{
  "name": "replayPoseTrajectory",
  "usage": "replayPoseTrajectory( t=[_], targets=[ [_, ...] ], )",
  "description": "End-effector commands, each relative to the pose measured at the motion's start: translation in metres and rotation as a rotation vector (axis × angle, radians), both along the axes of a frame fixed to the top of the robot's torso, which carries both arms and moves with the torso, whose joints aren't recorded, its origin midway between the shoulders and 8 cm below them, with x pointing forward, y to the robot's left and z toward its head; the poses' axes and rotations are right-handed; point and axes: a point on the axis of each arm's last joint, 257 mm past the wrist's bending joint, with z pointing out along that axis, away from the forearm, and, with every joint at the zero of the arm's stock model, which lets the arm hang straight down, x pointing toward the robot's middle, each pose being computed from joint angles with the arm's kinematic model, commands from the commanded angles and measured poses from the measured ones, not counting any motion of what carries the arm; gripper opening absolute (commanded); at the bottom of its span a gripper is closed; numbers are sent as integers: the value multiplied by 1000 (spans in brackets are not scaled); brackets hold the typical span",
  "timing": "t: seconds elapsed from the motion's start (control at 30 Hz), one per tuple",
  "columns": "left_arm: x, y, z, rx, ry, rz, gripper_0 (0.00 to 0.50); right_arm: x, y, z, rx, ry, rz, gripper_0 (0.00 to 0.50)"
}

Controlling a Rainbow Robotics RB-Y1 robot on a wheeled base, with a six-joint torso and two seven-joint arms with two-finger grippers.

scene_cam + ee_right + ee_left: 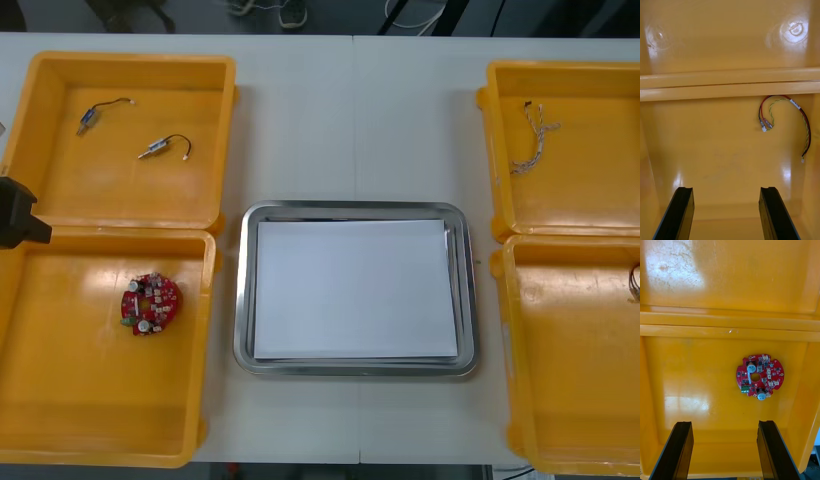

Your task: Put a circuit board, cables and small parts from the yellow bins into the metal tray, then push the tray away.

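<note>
A round red circuit board (150, 303) lies in the near left yellow bin (70, 400). In the left wrist view the board (759, 377) sits ahead of my left gripper (724, 450), slightly toward one finger; the gripper is open and holds nothing. A black part of the left arm (15, 212) shows at the table's left edge. My right gripper (727, 210) hangs open over the near right bin (715, 150), with a red and yellow cable (772, 108) ahead of it. The metal tray (243, 300), white inside, stands in the middle with nothing in it.
The far left bin (60, 190) holds two small metal parts (88, 120) (157, 148) with short leads. A twisted blue and white cable (530, 140) lies in the far right bin (590, 200). The bin walls (730, 328) rise between the compartments.
</note>
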Motion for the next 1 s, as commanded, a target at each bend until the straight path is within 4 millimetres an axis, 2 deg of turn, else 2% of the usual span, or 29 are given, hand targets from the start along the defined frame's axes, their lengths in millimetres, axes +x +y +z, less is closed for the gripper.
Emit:
replayPoseTrajectory(
  t=[0.03,1.0],
  targets=[
    [-4,14,12,77,-20,-57,500,3,-7,21,-39,-40,-4,500],
    [-4,14,12,77,-20,-57,500,3,-7,21,-39,-40,-4,500]
  ],
)
